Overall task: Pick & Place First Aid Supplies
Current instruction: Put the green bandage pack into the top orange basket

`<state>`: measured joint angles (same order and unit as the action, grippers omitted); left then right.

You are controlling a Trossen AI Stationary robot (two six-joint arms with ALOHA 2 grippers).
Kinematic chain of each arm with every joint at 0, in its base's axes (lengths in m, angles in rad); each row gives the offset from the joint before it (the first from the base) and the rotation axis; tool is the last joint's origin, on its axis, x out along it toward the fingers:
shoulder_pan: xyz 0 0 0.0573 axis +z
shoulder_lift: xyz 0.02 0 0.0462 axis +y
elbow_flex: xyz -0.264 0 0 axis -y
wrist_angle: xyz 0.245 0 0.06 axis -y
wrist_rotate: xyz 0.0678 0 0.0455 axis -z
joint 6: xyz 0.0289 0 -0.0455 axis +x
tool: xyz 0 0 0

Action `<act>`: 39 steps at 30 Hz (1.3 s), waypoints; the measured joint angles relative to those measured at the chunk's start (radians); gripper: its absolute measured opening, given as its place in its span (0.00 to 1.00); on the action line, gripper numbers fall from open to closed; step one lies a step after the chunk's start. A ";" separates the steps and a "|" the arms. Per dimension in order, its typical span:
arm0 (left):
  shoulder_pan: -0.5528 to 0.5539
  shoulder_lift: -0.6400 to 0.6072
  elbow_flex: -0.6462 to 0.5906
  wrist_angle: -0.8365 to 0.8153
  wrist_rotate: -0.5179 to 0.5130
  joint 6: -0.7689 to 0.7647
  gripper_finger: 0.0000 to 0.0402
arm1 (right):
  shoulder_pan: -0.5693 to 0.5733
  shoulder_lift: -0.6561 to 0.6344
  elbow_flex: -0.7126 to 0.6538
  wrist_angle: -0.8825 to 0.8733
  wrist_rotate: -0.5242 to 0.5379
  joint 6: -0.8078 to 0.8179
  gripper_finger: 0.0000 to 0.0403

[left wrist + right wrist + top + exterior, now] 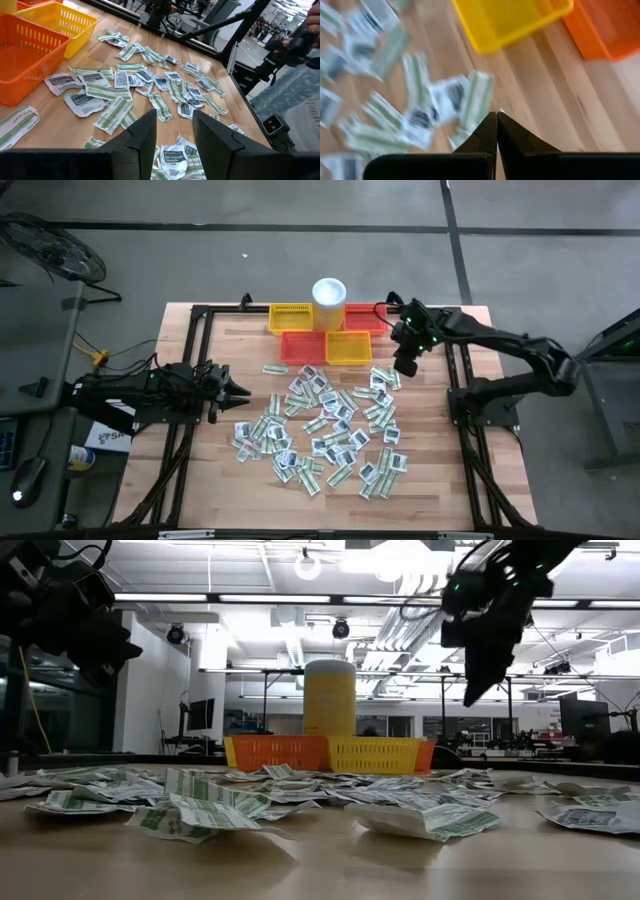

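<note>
Your packets lie almost all unsorted mid-table, the baskets at its far edge seemingly empty, while your right gripper, pinched shut on nothing, hovers near them and the left gripper waits part-open by the left edge.

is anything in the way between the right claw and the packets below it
Nothing visible. The right claw is shut and empty, hanging in the air beside the yellow basket, with the nearest packets of the pile lying flat on the table just past it. Only open air shows between them.
</note>
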<state>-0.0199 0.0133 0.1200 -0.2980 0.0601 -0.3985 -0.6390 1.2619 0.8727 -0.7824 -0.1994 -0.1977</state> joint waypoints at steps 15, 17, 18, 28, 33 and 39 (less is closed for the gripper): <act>0.000 0.000 0.000 0.000 0.000 0.000 0.32 | -0.031 0.259 0.046 -0.064 0.010 -0.339 0.39; 0.000 0.000 0.000 0.000 0.000 0.000 0.32 | -0.031 0.284 0.046 -0.049 0.012 -0.365 0.42; 0.000 0.000 0.000 0.000 0.000 0.000 0.32 | -0.031 0.297 0.046 -0.037 0.013 -0.370 0.43; 0.000 0.000 0.000 0.000 0.000 0.000 0.32 | -0.031 0.407 0.045 0.015 0.034 -0.449 0.42; 0.000 0.000 0.000 0.000 0.000 0.000 0.32 | -0.031 0.431 0.045 0.029 0.035 -0.487 0.40; 0.000 0.000 0.000 0.000 0.000 0.000 0.32 | -0.031 0.450 0.046 0.031 0.034 -0.503 0.37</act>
<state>-0.0200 0.0134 0.1200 -0.2979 0.0601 -0.3985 -0.6701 1.7118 0.9187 -0.7513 -0.1654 -0.7007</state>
